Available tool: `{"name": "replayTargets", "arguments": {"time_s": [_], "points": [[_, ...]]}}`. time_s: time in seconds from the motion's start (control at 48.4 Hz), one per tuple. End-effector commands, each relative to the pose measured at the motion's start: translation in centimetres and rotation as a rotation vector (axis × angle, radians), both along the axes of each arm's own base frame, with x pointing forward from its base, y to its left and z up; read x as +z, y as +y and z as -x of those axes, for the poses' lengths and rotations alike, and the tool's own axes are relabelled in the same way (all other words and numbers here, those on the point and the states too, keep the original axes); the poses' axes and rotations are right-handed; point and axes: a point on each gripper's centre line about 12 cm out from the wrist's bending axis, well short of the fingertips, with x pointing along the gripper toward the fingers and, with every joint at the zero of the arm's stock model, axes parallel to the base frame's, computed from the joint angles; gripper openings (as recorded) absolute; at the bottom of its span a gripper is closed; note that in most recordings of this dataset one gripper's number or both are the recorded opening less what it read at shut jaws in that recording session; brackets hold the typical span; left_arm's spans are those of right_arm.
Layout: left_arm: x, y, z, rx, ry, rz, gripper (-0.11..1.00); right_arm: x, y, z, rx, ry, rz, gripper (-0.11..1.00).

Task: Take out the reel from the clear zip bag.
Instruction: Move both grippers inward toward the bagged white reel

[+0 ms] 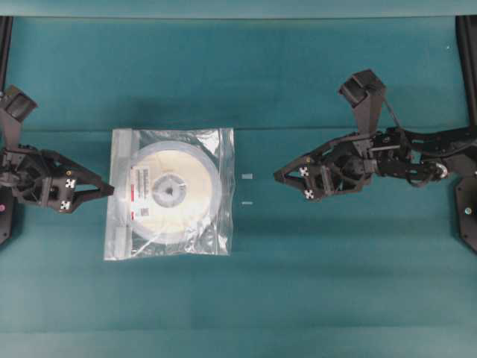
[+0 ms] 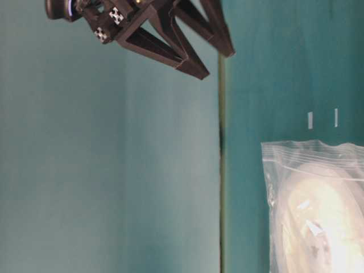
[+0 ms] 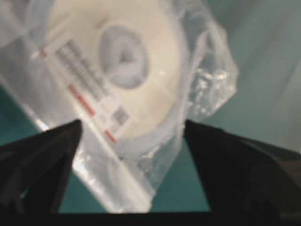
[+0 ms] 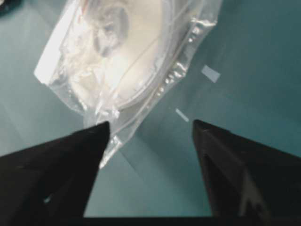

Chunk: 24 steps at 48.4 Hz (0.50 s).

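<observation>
Reel sealed in its bag, both hands spread wide and empty.

Nearest the left arm, the left hand (image 1: pixel 104 191) lies just beside the zip-strip edge of the clear zip bag (image 1: pixel 170 194), its jaws wide apart and holding nothing. The bag lies flat on the teal counter (image 1: pixel 335 276) with the reel (image 1: pixel 173 192) wholly inside it, label toward the zip strip. Past the bag's far edge, two small white scraps (image 1: pixel 247 177) lie on the counter. Beyond them, the right hand (image 1: pixel 285 177) is well apart from the bag, its jaws likewise wide apart and empty.
</observation>
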Motion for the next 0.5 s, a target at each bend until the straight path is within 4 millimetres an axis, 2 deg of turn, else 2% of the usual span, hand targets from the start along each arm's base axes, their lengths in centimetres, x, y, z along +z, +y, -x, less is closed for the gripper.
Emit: {"name": "replayTargets", "arguments": {"time_s": [0.0,0.165,0.269,0.475], "points": [[-0.6,0.0,0.0,0.003,0.018,0.005,0.99,0.1,0.0,0.0,-0.016,-0.007,-0.021,0.89],[-2.6,0.1,1.0,0.012,0.051,0.010,0.91,-0.3,0.0,0.0,-0.025,0.003,-0.034,0.90],[-3.7,0.4,1.8,0.038,0.042,0.013,0.92,-0.5,0.0,0.0,-0.028,0.007,-0.033,0.90],[-4.6,0.9,2.3,0.075,0.012,0.017,0.92,-0.4,-0.1,-0.1,-0.031,-0.003,-0.028,0.90]]}}
